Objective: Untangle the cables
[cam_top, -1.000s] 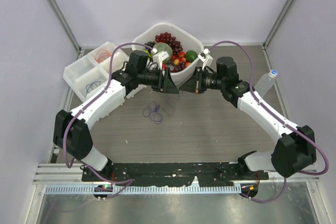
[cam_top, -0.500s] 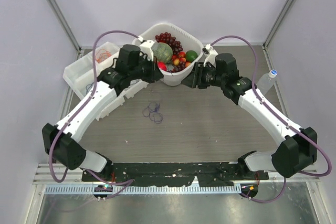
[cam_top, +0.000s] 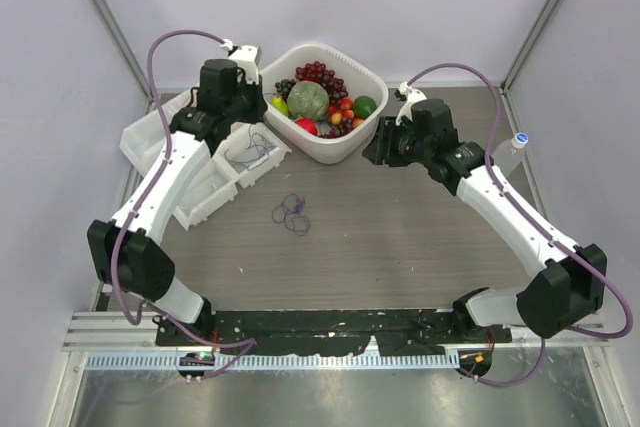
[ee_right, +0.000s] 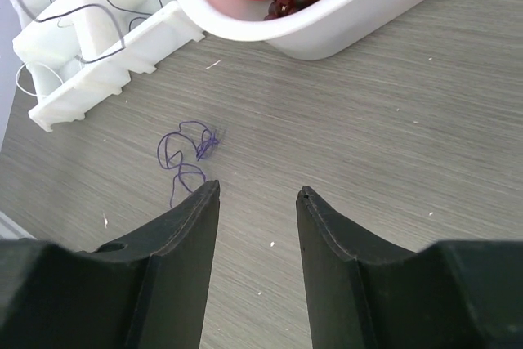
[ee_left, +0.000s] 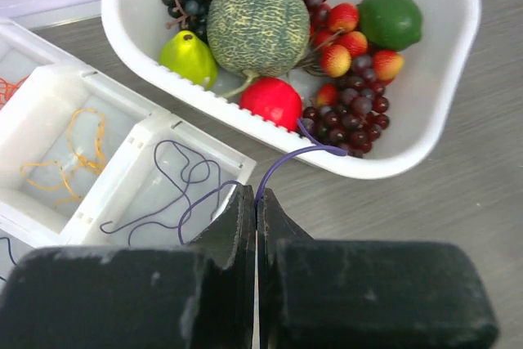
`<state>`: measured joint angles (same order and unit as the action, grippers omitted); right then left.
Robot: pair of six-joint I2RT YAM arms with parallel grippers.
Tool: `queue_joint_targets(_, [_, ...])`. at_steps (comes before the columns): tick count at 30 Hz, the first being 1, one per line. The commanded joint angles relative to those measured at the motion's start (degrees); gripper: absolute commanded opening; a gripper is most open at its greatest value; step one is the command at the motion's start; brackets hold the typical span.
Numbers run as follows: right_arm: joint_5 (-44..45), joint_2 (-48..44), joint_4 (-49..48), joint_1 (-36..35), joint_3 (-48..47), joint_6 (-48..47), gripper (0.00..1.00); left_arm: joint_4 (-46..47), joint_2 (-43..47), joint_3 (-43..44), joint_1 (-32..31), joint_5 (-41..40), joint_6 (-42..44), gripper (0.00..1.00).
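Observation:
My left gripper [ee_left: 258, 195] is shut on a thin purple cable [ee_left: 304, 151]. The cable curls up out of the fingertips, and a strand of it trails left into a compartment of the white tray [ee_left: 155, 132]. In the top view that gripper [cam_top: 238, 125] hangs over the tray [cam_top: 150, 137], beside the fruit basket. A small tangle of purple cables [cam_top: 293, 214] lies on the table between the arms, also in the right wrist view [ee_right: 186, 153]. My right gripper [ee_right: 257, 190] is open and empty above the table, right of the tangle, near the basket [cam_top: 375, 147].
A white basket [cam_top: 330, 48] of fruit stands at the back centre. Other tray compartments hold a yellow cable [ee_left: 69, 149] and an orange one [ee_left: 6, 87]. A plastic bottle [cam_top: 505, 152] stands at the right, and grey walls close in on three sides.
My left arm swung from the table's centre back to the left over the tray, shutting on the purple cable. My right gripper opened and drew back to the right.

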<state>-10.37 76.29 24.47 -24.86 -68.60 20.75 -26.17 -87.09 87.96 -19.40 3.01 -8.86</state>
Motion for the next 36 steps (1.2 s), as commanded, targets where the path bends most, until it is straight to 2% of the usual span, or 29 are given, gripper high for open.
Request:
queue_joint_targets(1, [2.37,0.26,-0.12,0.95,-3.38,-2.12,0.48,3.93,-3.61,4.84,2.17,0.68,2.18,0.00])
queue_joint_targets(10, [1.58,4.04,-0.21,2.71,-5.23,-2.56,0.47,3.85,-8.27,8.28,4.81,3.32,0.78,0.00])
queue_joint_targets(17, [-0.17,5.36,-0.47,2.89,-5.49,-1.59,0.47,1.39,-6.17,12.41,4.90,2.71,-0.02,0.00])
queue_joint_targets(27, [-2.02,6.59,1.63,2.98,-7.51,-1.42,0.47,4.55,-7.65,6.79,5.77,-1.50,1.04,0.00])
queue_joint_targets(32, [-2.20,3.25,1.55,2.98,-3.57,0.77,0.46,3.24,-13.19,4.59,7.09,-4.24,1.30,0.00])
queue_joint_targets(36, [-2.72,2.28,1.20,2.98,-1.98,1.48,0.46,4.54,-12.59,-0.23,7.62,-4.32,-1.94,0.00])
